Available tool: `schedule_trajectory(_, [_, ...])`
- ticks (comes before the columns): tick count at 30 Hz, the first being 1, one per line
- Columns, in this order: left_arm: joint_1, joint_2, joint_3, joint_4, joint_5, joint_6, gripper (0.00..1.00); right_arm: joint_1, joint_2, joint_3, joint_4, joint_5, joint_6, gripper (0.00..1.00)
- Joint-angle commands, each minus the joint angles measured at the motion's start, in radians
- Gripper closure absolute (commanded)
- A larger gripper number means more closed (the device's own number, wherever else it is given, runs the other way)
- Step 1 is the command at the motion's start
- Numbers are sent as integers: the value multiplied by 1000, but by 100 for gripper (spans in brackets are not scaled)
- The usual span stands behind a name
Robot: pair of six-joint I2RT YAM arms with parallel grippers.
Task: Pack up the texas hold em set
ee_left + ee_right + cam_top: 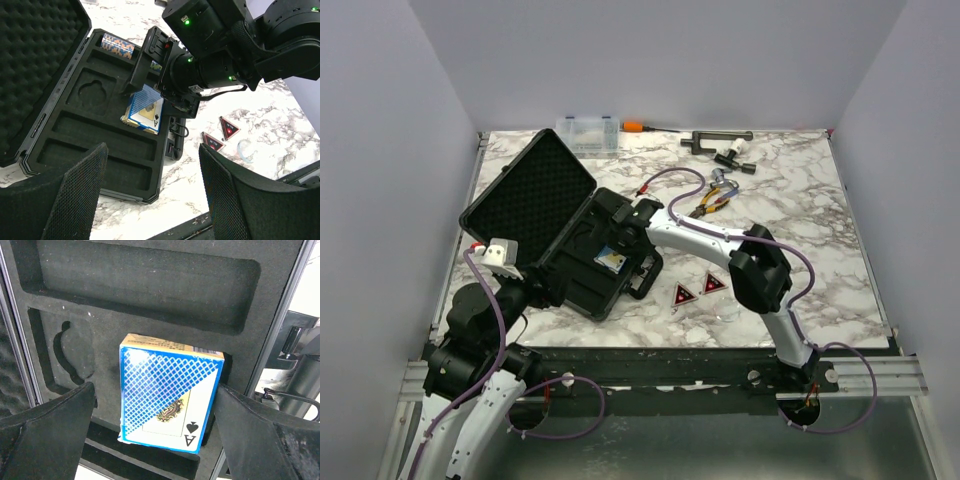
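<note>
The black briefcase (570, 285) lies open at the left, its foam-lined lid (530, 195) leaning back. A blue-faced card deck (167, 390) rests askew on the moulded tray (150, 275), over a slot on the handle side. My right gripper (154, 387) hangs open around the deck, with the left finger clearly apart from it. Open and holding nothing, my left gripper (152, 146) hovers over the tray's near corner. Two red-black triangles (684, 294) (713, 283) lie on the marble right of the case. The clear disc (245, 150) lies beside them. A chip roll (116, 45) sits in the tray.
At the back edge stand a clear plastic compartment box (588, 133), an orange-handled screwdriver (640, 127) and a black T-shaped tool (716, 138). Pliers (715, 200) lie behind the right arm. The right arm reaches across the case from the right.
</note>
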Motion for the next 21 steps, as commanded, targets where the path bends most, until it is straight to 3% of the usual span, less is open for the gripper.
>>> schedule_trajectory(1, [2,-14,-8,-7,-22,15,26,8,19,-22,-181,60,-50,0])
schedule_trajectory(9, [2,-8,-9,-7,-22,15,26,10,-48,-26,-148,18,-208,0])
schedule_trajectory(21, [2,20,-8,-7,-18,16,26,12,-113,13,-266,92,-423,0])
